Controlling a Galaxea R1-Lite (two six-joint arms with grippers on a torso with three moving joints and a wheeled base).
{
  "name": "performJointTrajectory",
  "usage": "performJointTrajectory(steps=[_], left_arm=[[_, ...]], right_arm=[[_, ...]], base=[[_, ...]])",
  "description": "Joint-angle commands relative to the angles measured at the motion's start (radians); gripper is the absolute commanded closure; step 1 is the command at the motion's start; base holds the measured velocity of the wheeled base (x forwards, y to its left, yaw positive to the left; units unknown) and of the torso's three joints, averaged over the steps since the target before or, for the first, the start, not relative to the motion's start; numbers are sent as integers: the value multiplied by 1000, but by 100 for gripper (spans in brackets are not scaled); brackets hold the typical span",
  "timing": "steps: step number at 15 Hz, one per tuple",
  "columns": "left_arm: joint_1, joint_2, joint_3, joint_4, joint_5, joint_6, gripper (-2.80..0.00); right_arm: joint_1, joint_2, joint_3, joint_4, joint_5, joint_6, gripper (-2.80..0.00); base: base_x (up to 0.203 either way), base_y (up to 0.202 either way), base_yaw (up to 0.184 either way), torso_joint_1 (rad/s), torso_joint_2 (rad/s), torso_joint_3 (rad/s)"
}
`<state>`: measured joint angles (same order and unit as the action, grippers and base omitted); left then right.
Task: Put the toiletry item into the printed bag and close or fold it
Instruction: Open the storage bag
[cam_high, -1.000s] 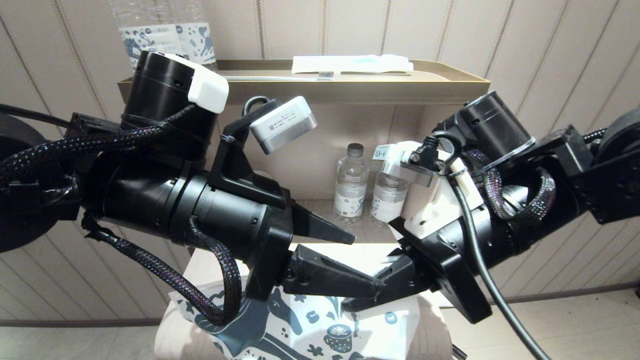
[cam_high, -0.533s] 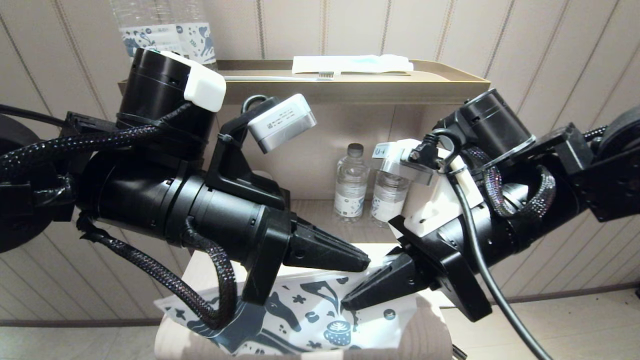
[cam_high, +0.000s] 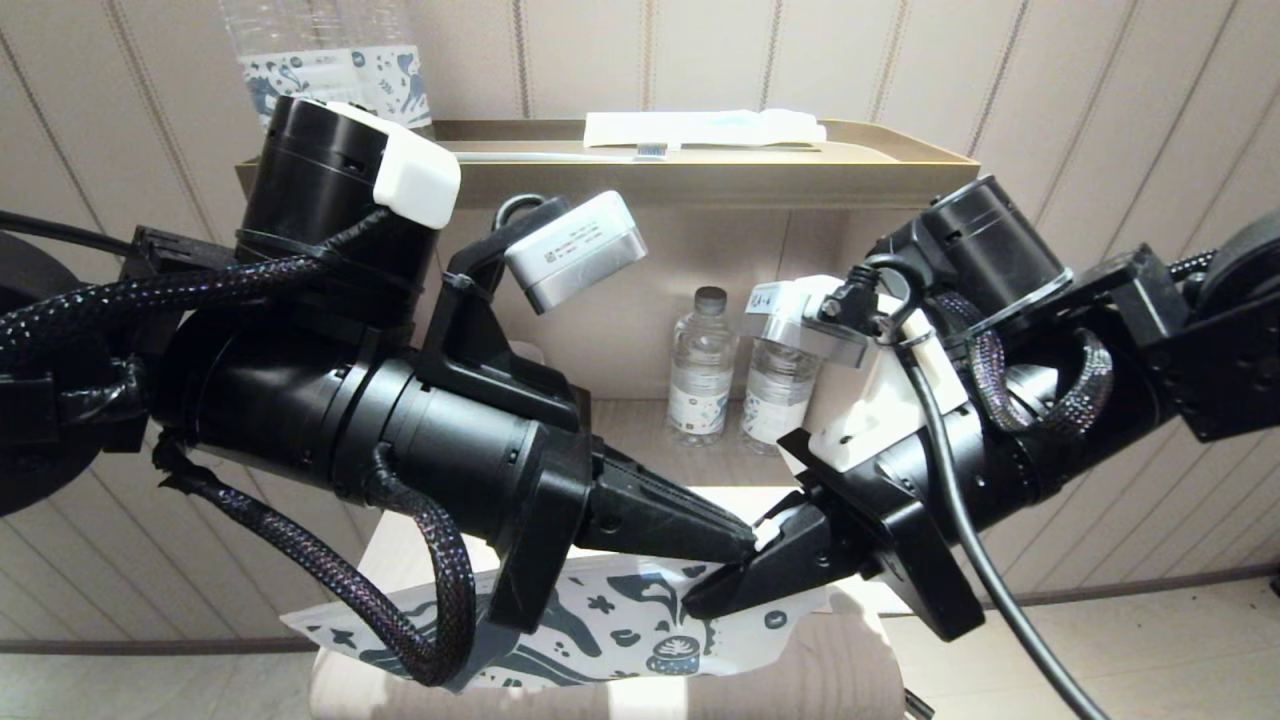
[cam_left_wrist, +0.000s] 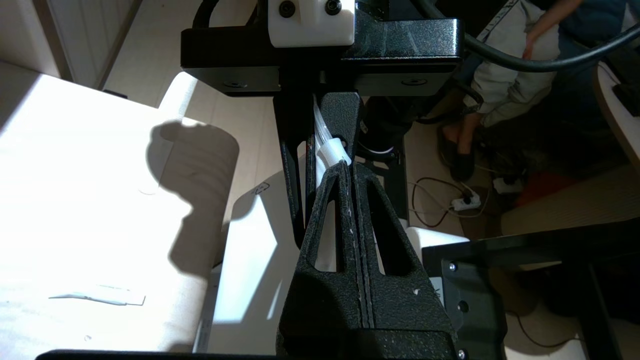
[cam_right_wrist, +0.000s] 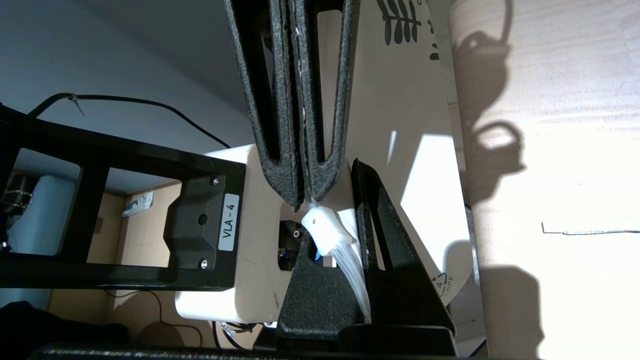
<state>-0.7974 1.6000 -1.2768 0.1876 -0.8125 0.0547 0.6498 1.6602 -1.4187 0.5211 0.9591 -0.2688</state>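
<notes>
Closing step: my right claw pinches the zip strip of the printed bag (cam_high: 640, 640), which hangs low at frame centre.

My left gripper (cam_high: 745, 540) and right gripper (cam_high: 700, 600), the left pressed together at the white slider, the right on the strip, meet tip to tip. I judge the next move an opening of my left gripper. The toiletry item is not visible. Legible: "VLA-4" on the tag (cam_right_wrist: 228, 223).

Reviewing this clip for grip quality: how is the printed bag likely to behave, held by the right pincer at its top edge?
The printed bag probably hangs floppy: it droops below the left pincer and right pincer, the right one shut on its top strip. It looks thin and light. The smooth plastic may slip under a pull.
</notes>
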Motion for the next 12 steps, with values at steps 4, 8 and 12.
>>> performJointTrajectory(steps=[4, 8, 12], left_arm=[[0, 0, 11, 1, -1, 5, 0], [1, 1, 10, 0, 3, 2, -280], [0, -2, 11, 0, 1, 2, -280]], right_arm=[[1, 0, 1, 4, 6, -3, 0], [1, 0, 2, 4, 6, -3, 0], [4, 3, 1, 4, 6, -1, 0]], base=[[0, 0, 0, 0, 0, 0], [0, 0, 0, 0, 0, 0], [0, 0, 0, 0, 0, 0]])
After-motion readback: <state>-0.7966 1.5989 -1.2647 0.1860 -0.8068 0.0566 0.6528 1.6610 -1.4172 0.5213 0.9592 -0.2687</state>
